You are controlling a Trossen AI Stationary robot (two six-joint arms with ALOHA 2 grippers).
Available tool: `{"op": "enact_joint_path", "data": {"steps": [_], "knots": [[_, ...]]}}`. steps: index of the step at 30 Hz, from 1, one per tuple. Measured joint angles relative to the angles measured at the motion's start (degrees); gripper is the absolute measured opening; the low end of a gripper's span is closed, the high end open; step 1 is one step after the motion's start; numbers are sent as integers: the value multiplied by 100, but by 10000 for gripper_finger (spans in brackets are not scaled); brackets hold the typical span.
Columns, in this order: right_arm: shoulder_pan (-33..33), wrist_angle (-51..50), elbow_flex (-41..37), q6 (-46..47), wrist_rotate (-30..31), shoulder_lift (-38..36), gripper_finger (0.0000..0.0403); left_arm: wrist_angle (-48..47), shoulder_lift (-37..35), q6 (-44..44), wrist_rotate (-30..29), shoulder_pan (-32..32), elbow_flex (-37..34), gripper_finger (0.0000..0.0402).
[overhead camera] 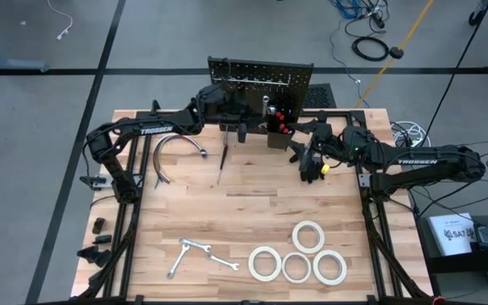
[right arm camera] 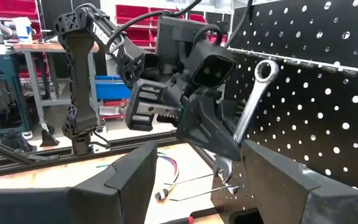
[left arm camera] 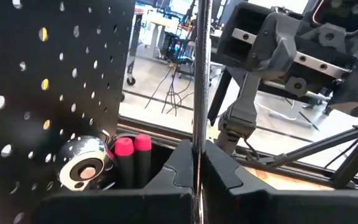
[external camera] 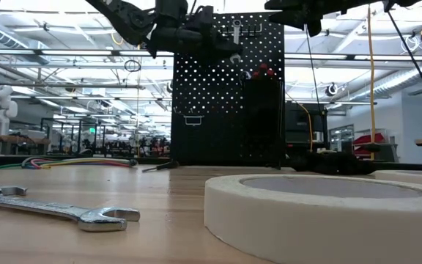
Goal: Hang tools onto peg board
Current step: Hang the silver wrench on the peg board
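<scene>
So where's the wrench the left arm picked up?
The wrench is pinched in the left tool, held upright against the peg board near its top rail. In the high view that is the board's middle, left of the box bin.

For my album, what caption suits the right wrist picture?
Left end effector holds a wrench against the peg board, seen between the right arm's open fingers.

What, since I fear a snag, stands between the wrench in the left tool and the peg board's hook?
Nothing visible does. The left tool holds the wrench with its ring end right at the hook on the peg board; the right tool waits open nearby.
</scene>
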Motion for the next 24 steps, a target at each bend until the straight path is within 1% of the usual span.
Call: {"op": "enact_joint_path", "data": {"steps": [7, 10, 17, 24], "knots": [[-2, -13, -1, -68, -1, 0, 228, 32, 0, -1, 14, 16, 213, 4], [-4, -11, 0, -95, 0, 0, 228, -113, -2, -1, 12, 39, 361, 4], [-4, -11, -2, -105, 0, 2, 228, -375, -2, 0, -42, 91, 374, 4], [-4, -11, 0, -105, 0, 0, 228, -409, -2, -289, -556, 86, 374, 4]]}}
